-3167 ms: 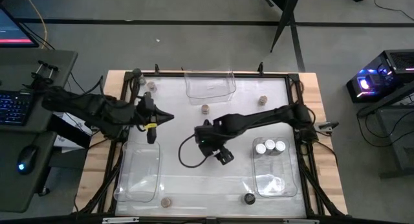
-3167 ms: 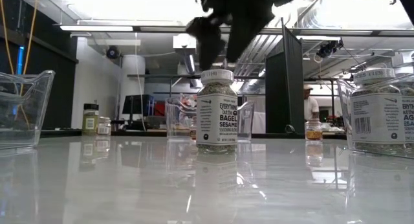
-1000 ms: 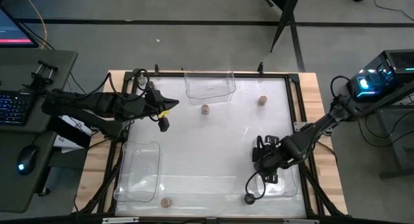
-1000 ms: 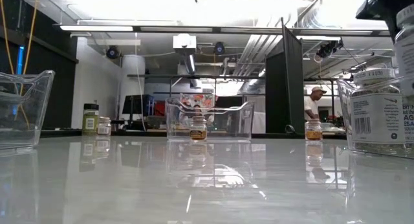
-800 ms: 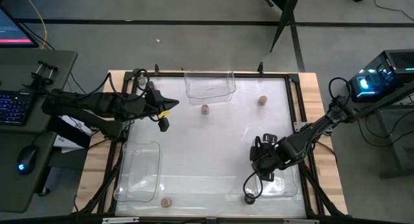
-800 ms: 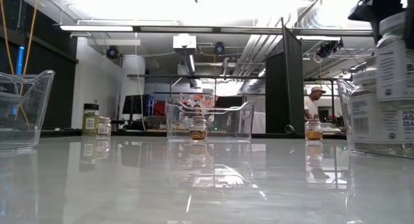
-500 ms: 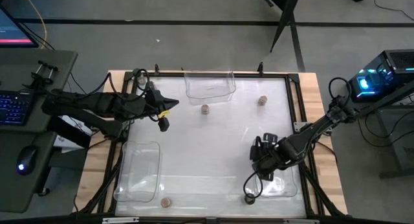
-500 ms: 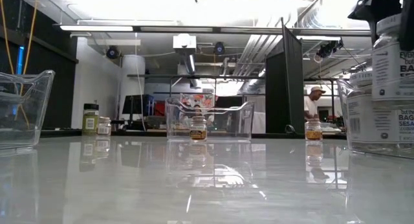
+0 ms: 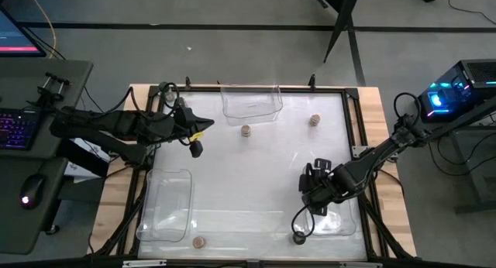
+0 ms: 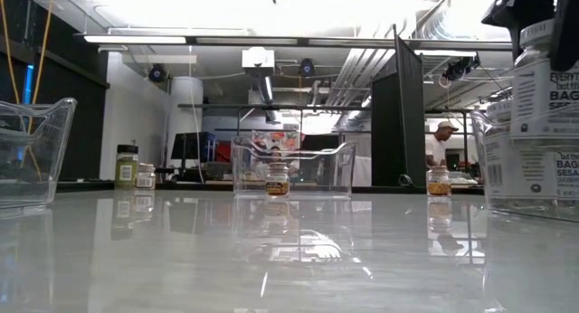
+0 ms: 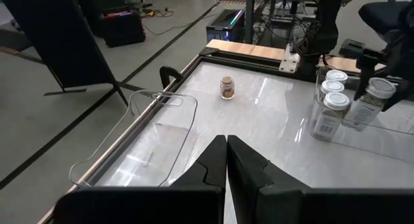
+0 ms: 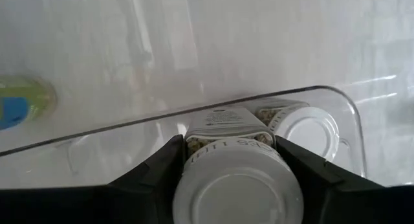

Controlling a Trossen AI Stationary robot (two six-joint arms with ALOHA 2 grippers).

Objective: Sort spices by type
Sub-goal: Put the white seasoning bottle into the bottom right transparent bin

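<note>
right gripper (image 12: 236, 160): clamped on a white-lidded spice jar (image 12: 238, 179), jar sits right between the fingers, lid facing the wrist camera
jar spot: held up over the clear bin (image 9: 341, 221) on the table's right side, other white-lidded jars (image 11: 328, 101) standing in it
left gripper (image 9: 197, 148): fingers pressed together, holding nothing, hanging over the table's left side

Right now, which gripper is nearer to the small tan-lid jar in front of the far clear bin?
Left. The left gripper hangs just left of that jar; the right gripper holds a white-lid jar over the right bin, farther away.
</note>
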